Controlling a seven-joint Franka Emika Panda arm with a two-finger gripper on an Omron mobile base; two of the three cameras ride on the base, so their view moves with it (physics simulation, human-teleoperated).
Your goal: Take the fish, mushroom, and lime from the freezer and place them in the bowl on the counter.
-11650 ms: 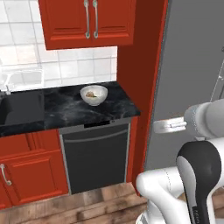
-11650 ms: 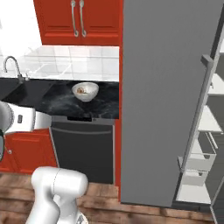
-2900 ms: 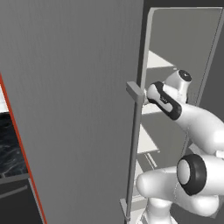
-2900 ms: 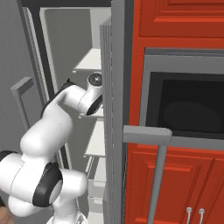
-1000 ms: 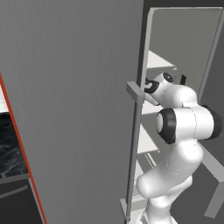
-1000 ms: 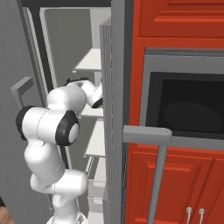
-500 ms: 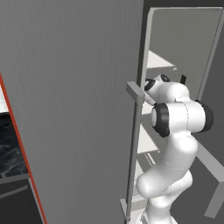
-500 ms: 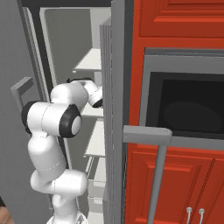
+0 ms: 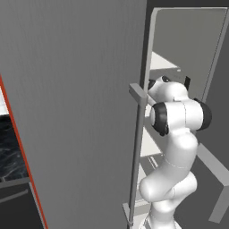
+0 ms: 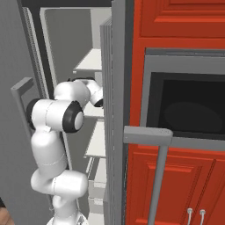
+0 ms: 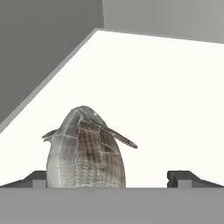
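Note:
A grey-brown scaled fish (image 11: 85, 151) lies on a pale shelf (image 11: 166, 96) inside the freezer (image 9: 76, 112). My gripper (image 11: 111, 178) is open and low over that shelf. The fish sits between the two fingertips (image 11: 39, 177), close to the left one, and neither tip presses on it. In the base views my white arm (image 9: 176, 120) is folded up and reaches in between the closed left door and the open right door toward the shelves (image 10: 94, 61). A strip of the black marble counter (image 9: 6, 138) shows at the far left. The mushroom, lime and bowl are out of view.
The left door's long bar handle (image 9: 135, 147) stands just beside my arm. The right door (image 10: 116, 110) is seen edge-on with its bar handle (image 10: 158, 176). Red cabinets and a built-in oven (image 10: 189, 110) lie beyond it. The shelf's walls close in on the left.
The arm has folded tighter and pushed a little deeper into the freezer. The base and both doors have stayed put.

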